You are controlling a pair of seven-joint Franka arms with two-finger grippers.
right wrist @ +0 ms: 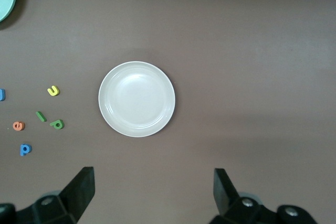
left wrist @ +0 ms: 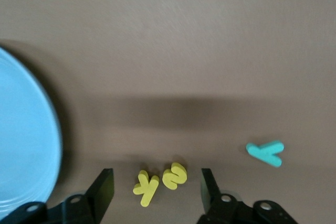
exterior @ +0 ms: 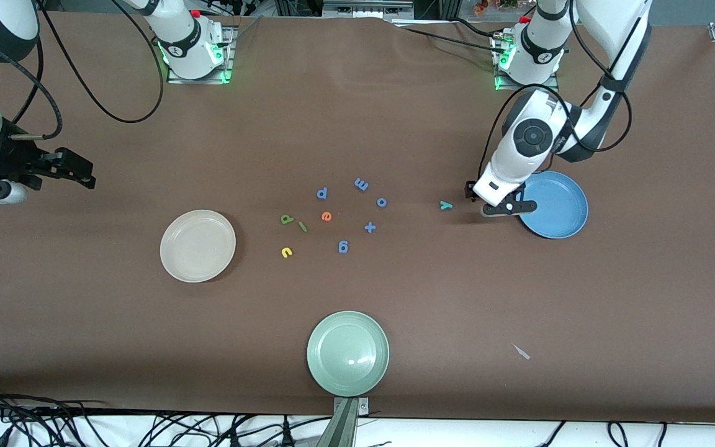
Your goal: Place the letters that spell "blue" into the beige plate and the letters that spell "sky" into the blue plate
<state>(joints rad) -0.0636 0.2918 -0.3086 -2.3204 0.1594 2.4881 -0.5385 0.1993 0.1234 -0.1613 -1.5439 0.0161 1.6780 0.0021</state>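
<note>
Yellow k [left wrist: 146, 188] and s [left wrist: 174, 176] lie between the left pincer's [left wrist: 157, 187] parted fingers.

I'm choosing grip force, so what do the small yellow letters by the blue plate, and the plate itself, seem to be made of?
The small yellow k and yellow s look like soft foam: thick, matte, with rounded cut edges. The round blue plate looks like hard plastic or glazed ceramic; its smooth surface has a faint sheen, though the look leaves the material open.
</note>
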